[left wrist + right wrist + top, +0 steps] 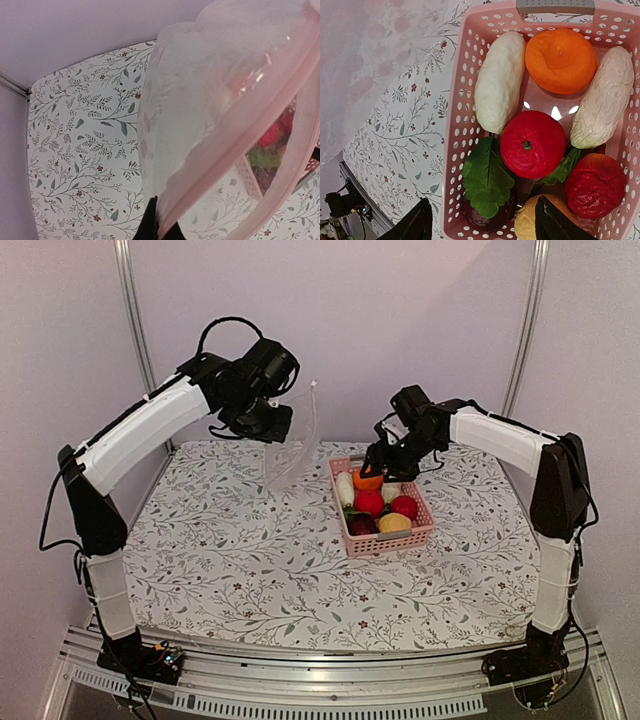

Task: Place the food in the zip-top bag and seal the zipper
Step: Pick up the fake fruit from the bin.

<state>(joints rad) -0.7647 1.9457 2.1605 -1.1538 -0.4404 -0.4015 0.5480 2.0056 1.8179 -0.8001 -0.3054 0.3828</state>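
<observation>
My left gripper (pixel 268 426) is shut on the clear zip-top bag (pixel 291 448) and holds it hanging above the table, left of the basket. In the left wrist view the bag (pixel 210 100) covers the right half of the frame, its zipper strip (pixel 235 165) running diagonally from my gripper (pixel 159 225). My right gripper (pixel 378 462) is open and empty above the far end of the pink basket (pixel 424 530). In the right wrist view the basket (pixel 462 125) holds the food: an orange fruit (pixel 561 60), two cream-white vegetables (pixel 499 80), two red fruits (pixel 532 145), a yellow one (pixel 532 225), a dark purple one with green leaves (pixel 487 180).
The flower-patterned tablecloth (pixel 230 560) covers the table. Grey walls and metal frame posts (pixel 135 320) stand behind. The basket has a grey handle (pixel 555 6) at its far rim.
</observation>
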